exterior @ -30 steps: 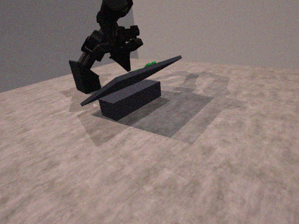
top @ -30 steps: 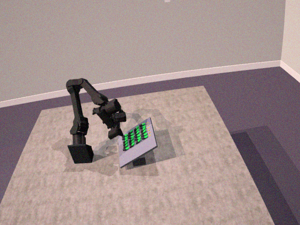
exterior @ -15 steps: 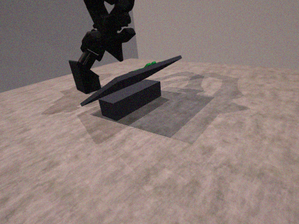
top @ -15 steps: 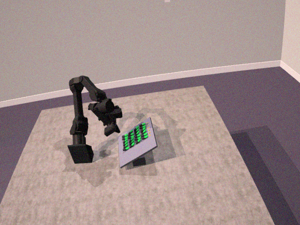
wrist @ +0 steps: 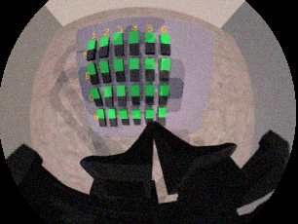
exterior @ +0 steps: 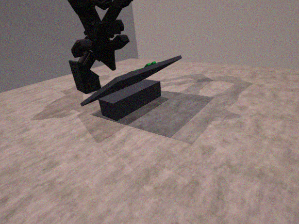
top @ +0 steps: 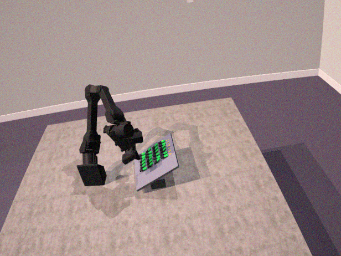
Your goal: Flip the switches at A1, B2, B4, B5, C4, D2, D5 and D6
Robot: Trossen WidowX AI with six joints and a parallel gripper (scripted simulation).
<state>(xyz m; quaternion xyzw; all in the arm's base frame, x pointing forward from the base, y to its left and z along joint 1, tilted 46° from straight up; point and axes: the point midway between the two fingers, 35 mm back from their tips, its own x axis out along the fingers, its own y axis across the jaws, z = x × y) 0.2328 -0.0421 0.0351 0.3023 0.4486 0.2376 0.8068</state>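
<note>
The tilted grey-violet panel (top: 172, 162) (exterior: 165, 64) (wrist: 195, 73) carries four lettered rows of six rocker switches, each green at its far end and black at its near end. In the wrist view I see A1 (wrist: 92, 47), B2 (wrist: 104, 67), B4 (wrist: 134, 67), B5 (wrist: 150, 65), C4 (wrist: 135, 92), D2 (wrist: 112, 114), D5 (wrist: 149, 114) and D6 (wrist: 162, 113). Which end of each is raised is too small to tell surely. My gripper (top: 139, 158) (exterior: 114, 70) (wrist: 152, 124) is shut and empty, its tips over the near side of row D, by columns 5 and 6.
A dark support block (top: 158, 184) (exterior: 131, 97) stands under the panel. The arm's base (top: 92, 175) (exterior: 85, 81) stands on the table (top: 221, 216) (exterior: 170, 182), on the panel's near side. The panel's far edge is its high edge. Shadows of arm and panel fall across the table.
</note>
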